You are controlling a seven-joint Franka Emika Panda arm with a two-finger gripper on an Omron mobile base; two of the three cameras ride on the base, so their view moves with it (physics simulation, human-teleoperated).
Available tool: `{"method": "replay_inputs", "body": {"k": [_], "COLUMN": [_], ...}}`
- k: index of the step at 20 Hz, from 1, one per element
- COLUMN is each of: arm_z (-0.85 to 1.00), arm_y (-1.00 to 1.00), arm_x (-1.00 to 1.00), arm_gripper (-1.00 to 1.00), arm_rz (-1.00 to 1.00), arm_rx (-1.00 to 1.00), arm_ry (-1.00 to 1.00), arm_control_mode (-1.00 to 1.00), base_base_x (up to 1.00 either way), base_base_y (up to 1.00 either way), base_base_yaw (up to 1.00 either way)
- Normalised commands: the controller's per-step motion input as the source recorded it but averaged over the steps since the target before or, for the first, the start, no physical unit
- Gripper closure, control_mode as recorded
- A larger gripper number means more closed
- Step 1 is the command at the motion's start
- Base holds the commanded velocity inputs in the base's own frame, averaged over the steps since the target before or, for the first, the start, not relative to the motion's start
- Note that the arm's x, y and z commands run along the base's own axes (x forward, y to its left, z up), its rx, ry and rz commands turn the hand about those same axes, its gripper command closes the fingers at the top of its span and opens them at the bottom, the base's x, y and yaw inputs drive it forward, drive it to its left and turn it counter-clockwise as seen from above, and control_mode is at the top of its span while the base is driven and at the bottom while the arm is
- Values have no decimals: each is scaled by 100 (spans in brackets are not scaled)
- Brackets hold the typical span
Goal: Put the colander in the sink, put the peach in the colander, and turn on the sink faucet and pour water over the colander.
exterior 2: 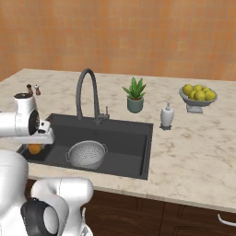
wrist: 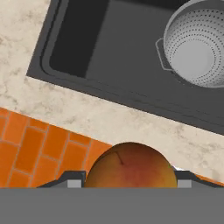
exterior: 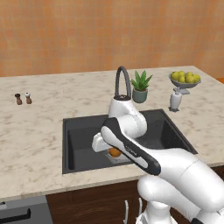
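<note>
My gripper [wrist: 129, 180] is shut on the peach [wrist: 130, 168], an orange-red fruit held between the two fingertips. In the base views the peach [exterior: 114, 152] [exterior 2: 34, 148] hangs under the hand over the left front part of the sink [exterior 2: 124, 138] [exterior: 78, 144]. The colander [exterior 2: 86, 154] [wrist: 197, 43], a perforated silvery bowl, stands upright on the sink floor, to the right of the peach and apart from it. The sink faucet [exterior: 122, 78] [exterior 2: 86, 87] arches over the basin from the back rim. Its spout is dry; the water is out of view.
Behind the sink stand a potted plant [exterior 2: 135, 97] and a white soap dispenser [exterior 2: 166, 115]. A footed bowl of yellow fruit [exterior 2: 198, 96] sits at the far right. Two small shakers [exterior: 22, 98] stand on the left counter.
</note>
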Motion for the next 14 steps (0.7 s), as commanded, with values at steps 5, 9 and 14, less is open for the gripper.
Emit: {"method": "replay_inputs", "body": {"k": [5, 9, 14], "arm_z": [7, 3, 4], "arm_y": [-95, -97, -85], "arm_x": [-18, -3, 14], "arm_gripper": [100, 100, 100], "arm_rz": [25, 11, 15], "arm_rx": [0, 9, 11], "arm_ry": [-1, 0, 0], "arm_control_mode": [-100, -100, -100], "base_base_x": [0, 0, 0], "base_base_y": [0, 0, 0], "base_base_yaw": [0, 0, 0]}}
